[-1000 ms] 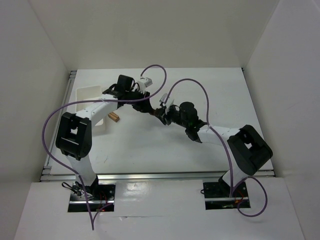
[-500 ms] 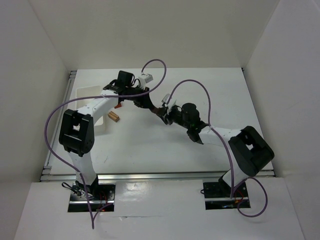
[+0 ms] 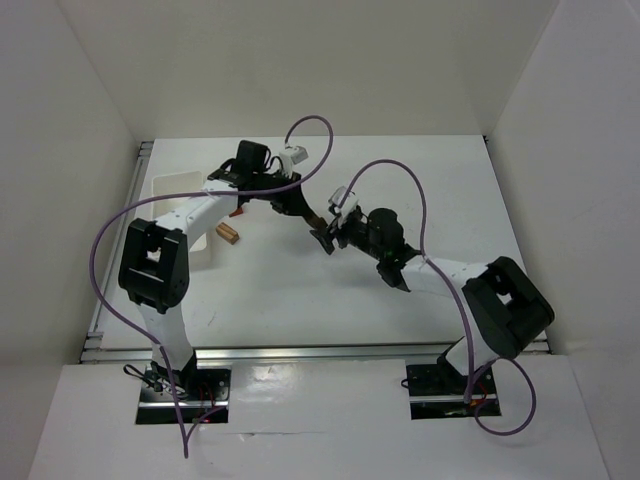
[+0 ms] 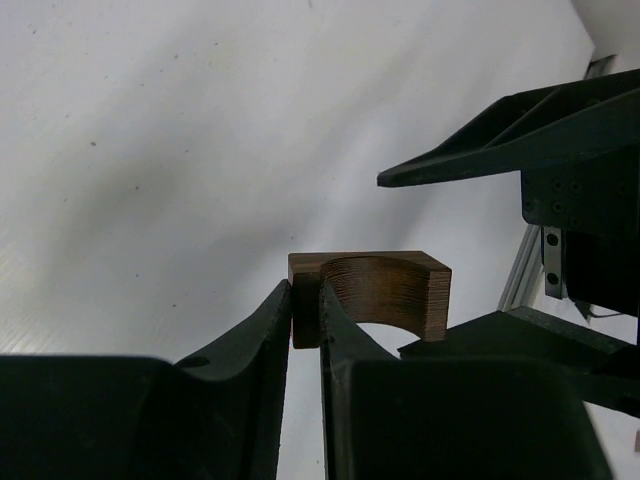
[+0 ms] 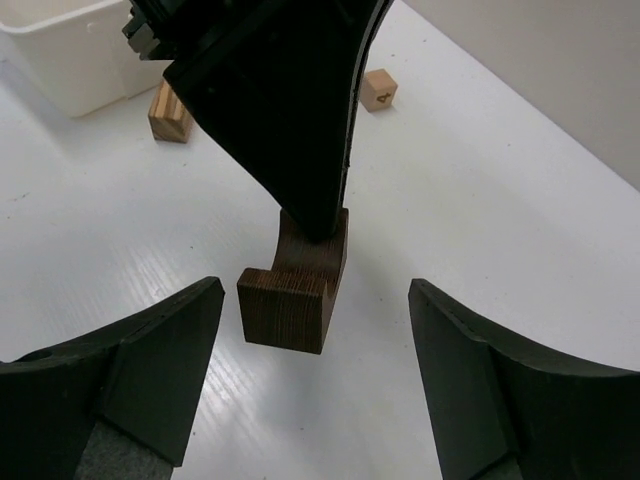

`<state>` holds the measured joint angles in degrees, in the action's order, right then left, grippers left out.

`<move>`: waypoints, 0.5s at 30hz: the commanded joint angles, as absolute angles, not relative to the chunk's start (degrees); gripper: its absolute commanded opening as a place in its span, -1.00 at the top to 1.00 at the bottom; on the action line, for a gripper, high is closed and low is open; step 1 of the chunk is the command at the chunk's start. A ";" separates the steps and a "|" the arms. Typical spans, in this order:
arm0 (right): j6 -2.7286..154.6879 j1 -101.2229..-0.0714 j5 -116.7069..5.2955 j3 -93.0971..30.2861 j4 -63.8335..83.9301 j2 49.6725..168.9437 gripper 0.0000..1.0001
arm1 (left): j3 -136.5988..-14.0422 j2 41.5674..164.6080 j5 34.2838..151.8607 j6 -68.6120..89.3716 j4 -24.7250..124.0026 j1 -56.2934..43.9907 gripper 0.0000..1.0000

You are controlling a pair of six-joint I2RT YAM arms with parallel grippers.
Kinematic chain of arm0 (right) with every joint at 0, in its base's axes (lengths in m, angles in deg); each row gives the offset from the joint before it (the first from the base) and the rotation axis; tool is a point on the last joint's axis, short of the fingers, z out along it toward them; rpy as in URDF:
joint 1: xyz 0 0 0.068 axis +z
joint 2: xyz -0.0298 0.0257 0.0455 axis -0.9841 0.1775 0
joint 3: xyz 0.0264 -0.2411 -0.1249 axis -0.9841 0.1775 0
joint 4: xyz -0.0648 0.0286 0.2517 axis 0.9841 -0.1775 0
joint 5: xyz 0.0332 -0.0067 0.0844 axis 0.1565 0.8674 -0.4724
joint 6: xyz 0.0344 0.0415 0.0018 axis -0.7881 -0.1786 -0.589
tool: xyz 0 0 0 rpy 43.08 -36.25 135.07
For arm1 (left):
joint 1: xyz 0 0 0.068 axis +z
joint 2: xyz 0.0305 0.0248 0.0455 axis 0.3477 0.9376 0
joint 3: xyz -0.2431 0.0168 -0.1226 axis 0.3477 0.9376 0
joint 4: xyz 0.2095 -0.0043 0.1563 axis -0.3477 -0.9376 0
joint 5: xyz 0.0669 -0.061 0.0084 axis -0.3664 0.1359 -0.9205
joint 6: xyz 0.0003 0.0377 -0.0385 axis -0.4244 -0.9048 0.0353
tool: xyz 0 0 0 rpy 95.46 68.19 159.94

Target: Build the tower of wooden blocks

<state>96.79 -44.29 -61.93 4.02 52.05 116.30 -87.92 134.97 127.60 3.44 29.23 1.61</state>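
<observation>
Nearest in: right claw (image 5: 315, 300) is sitting wide, not gripping anything. Its two fingers are flanking the dark brown wooden arch block (image 5: 300, 285), clear of it on both sides.

The arch is held up mid-desk, between the two arms, well above the white desk (image 3: 300, 300).

Just beyond it, left claw (image 4: 305, 297) is coming in from above, closed narrow and pinching one leg of the arch. The other leg and the curved cut-out are sticking out free to the side.

Handling, judging from looks: solid wood, so stiff and light, not fragile. The sawn faces are looking rough enough to give decent friction. It's a small part next to the fingers, and a one-leg pinch is off-centre, so it's likely wanting to pivot. A hold across the two flat side faces near the middle would probably be steadier, but the right claw has just let go of the arch and is backing away.

Further out to the left: a tan wooden block (image 5: 170, 112) and a small tan wooden cube (image 5: 379, 89) are lying loose on the desk, well apart from the arch. An orange-red wooden piece (image 3: 236, 211) is showing by the left arm. A white plastic tray (image 5: 60, 50) is sitting far left.
</observation>
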 commanded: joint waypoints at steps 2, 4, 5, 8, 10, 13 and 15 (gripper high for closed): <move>96.42 -44.27 -60.02 6.61 58.72 110.33 -0.71 | -89.99 134.64 134.21 6.18 34.18 1.98 1.00; 96.42 -44.27 -60.02 7.75 58.19 108.74 -0.78 | -90.51 135.17 135.79 8.54 35.66 2.59 1.00; 96.42 -44.27 -60.02 8.36 58.71 106.65 -0.84 | -90.51 135.17 136.74 8.56 36.37 2.59 1.00; 98.60 -44.79 -62.91 10.30 57.77 101.73 -0.91 | -92.01 137.01 138.68 11.53 36.37 3.82 1.00; 100.45 -44.79 -65.20 10.30 53.11 100.22 -0.97 | -92.01 137.54 141.67 13.56 38.92 4.43 1.00; 104.23 -44.79 -65.20 10.30 49.42 99.59 -1.00 | -92.01 137.54 142.37 16.64 40.84 4.97 1.00; 105.90 -44.79 -64.59 11.00 49.40 99.07 -1.00 | -92.01 136.93 143.68 19.97 43.04 4.97 1.00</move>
